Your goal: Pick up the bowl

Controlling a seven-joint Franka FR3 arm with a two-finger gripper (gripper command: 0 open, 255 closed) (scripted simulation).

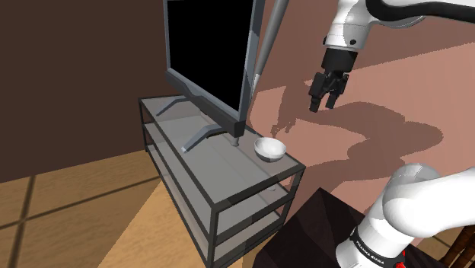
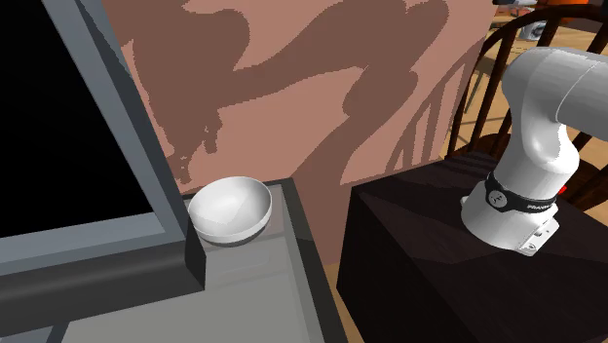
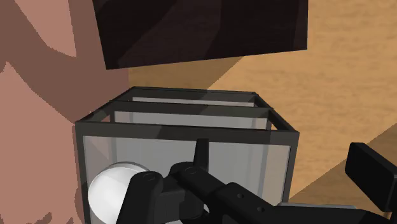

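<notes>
**Bowl**, one. Round, plain white, smooth and shallow, open side up, with a darker shaded underside in the second exterior view. It is placed on the top tier of the shelf unit, at the end toward the shoulder view's right, close to the wall and just beside the television's foot. In the wrist view it is partly covered by one black finger.

**Tool**, one. All black and two-fingered; the fingers are held apart and nothing is clasped. It is hung in front of the wall, above the bowl and toward the shoulder view's right of it, well apart from it.

**Shelf unit**, one. A box-shaped dark frame of thin bars fitted with pale grey, see-through panels; three tiers are counted in the shoulder view. Its square end is seen in the wrist view.

**Television**, one. A flat black screen in a grey bezel, carried on grey angled legs on the top tier.

**Arm**, one. Glossy white rounded segments, mounted on a dark box.

**Wall**, plain reddish-pink, marked by the arm's shadow.

**Floor**, light wooden boards.
</notes>
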